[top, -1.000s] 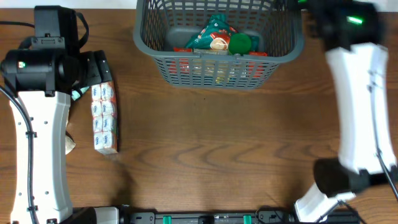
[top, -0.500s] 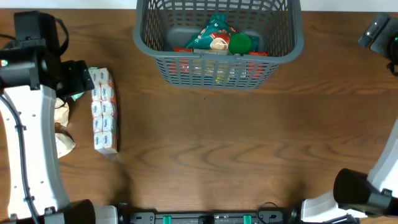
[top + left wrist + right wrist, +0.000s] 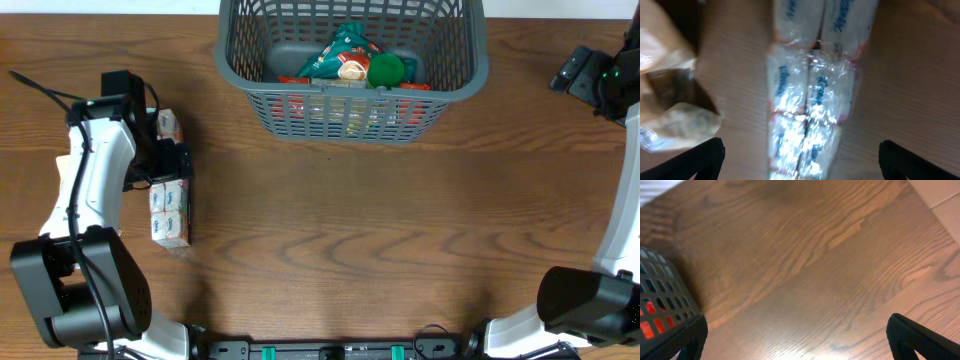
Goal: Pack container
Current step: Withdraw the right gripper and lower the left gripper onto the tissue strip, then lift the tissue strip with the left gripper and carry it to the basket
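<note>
Container (image 3: 228, 62) at top centre of overhead frame on tabletop (image 3: 400, 230), packaged groceries inside. Left end effector (image 3: 801, 159) spread wide above tissue multipack (image 3: 812, 95) at left of frame — pack between fingertips, gap each side. Right end effector (image 3: 802, 345) wide, holding nothing — upper right, beside container corner.

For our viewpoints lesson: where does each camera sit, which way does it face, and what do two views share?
Overhead: above the table, looking down on basket, tissue pack, both arms.
Left wrist: on the left arm, looking down at the tissue pack; left claw tips show.
Right wrist: on the right arm, looking down at table and basket corner; right claw tips show.
Shared: overhead and left wrist both show the tissue pack.
</note>
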Motion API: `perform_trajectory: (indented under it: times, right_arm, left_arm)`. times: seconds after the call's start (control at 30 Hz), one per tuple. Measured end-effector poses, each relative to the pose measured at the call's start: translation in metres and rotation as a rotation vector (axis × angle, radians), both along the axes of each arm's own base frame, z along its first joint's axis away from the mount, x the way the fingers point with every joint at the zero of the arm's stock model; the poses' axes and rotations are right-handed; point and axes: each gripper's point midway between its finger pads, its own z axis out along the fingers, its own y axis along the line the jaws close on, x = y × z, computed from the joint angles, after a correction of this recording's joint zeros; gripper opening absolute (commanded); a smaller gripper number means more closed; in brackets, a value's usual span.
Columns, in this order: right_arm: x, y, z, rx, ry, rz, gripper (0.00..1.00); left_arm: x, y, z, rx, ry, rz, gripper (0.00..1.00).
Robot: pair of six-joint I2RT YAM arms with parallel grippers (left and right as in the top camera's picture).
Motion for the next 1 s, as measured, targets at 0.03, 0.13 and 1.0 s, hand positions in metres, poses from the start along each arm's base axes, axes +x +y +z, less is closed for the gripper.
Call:
perform_trajectory:
  times: [0.03, 0.13, 1.0]
  right_arm:
    - [0.000, 0.000, -0.002, 0.001, 0.004, 0.003, 0.99]
    - [0.000, 0.001, -0.006, 0.007, 0.015, 0.012, 0.99]
    - [0.000, 0.006, -0.008, 0.023, 0.018, 0.038, 0.99]
  left_arm:
    - [0.001, 0.000, -0.004, -0.001, -0.002, -0.010, 0.99]
    - [0.004, 0.000, -0.011, -0.001, -0.017, -0.029, 0.99]
    - [0.010, -0.006, -0.089, -0.053, 0.063, -0.112, 0.48]
